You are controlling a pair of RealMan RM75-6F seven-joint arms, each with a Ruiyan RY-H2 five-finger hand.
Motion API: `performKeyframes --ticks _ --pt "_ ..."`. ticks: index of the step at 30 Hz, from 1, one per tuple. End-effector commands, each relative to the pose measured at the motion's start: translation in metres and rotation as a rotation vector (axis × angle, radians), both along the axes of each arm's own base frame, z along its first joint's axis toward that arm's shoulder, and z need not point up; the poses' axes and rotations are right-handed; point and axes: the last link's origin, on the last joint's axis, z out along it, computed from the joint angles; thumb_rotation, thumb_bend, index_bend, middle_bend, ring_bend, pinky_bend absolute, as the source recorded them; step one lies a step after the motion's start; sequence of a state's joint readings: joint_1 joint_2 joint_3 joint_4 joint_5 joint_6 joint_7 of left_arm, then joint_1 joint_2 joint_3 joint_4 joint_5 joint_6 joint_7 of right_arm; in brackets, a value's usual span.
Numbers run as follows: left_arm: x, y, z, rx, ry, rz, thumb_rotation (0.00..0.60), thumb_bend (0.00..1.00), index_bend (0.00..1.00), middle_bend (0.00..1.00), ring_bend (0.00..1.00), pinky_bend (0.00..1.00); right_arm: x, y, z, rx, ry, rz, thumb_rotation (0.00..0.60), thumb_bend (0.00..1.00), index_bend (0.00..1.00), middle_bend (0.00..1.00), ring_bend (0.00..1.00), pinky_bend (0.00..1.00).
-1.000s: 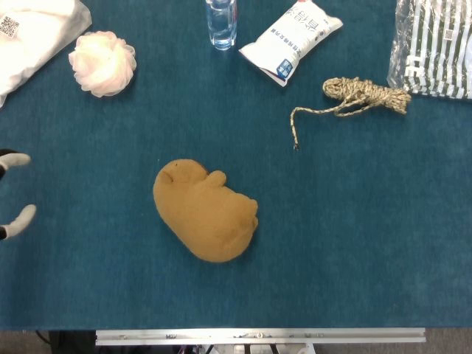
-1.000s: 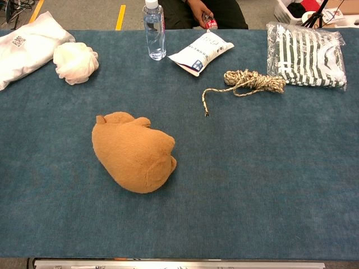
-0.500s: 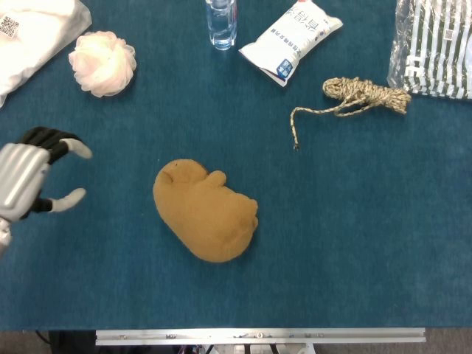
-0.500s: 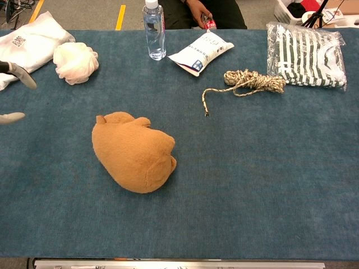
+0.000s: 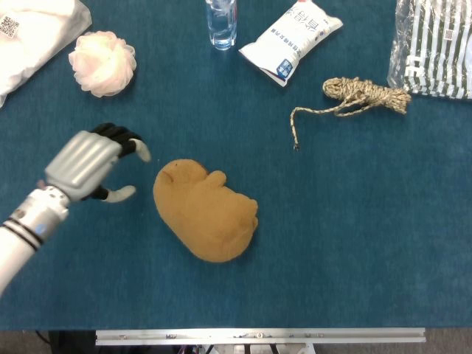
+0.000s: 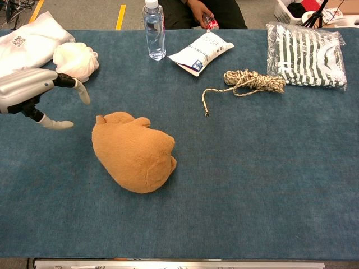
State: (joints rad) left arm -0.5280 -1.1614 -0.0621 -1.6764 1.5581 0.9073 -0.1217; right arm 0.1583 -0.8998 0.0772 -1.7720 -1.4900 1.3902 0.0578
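The left hand (image 5: 92,164) hangs over the blue table cloth (image 5: 354,221) with fingers (image 5: 140,150) and thumb spread apart, holding nothing and touching nothing. Its fingertips point toward the brown plush toy (image 5: 206,210), which lies on its side near the table's middle, just beside the hand but apart from it. In the chest view the hand (image 6: 33,95) sits between the plush toy (image 6: 133,151) and the white bath pouf (image 6: 76,61). The right hand shows in neither view
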Motion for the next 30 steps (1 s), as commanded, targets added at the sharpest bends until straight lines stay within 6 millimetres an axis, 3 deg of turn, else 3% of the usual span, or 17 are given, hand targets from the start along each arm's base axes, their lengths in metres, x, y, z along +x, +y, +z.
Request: performKeyframes --ticks 1,11,30 --pt "0.007 0.006 -0.009 -0.011 0.008 -0.011 0.600 0.25 0.39 0.30 0.21 0.20 -0.003 0.001 0.000 0.003 0.000 -0.009 0.600 0.21 0.21 0.35 0.16 0.24" --pt "0.019 0.016 -0.029 -0.049 0.049 -0.028 0.600 0.30 0.43 0.30 0.20 0.20 -0.013 0.003 0.002 0.000 -0.010 -0.027 0.600 0.21 0.21 0.35 0.16 0.24" --pt "0.028 0.012 -0.034 -0.047 0.063 -0.048 0.600 0.32 0.50 0.29 0.20 0.20 -0.021 0.004 0.003 0.003 -0.029 -0.040 0.600 0.21 0.21 0.35 0.16 0.24"
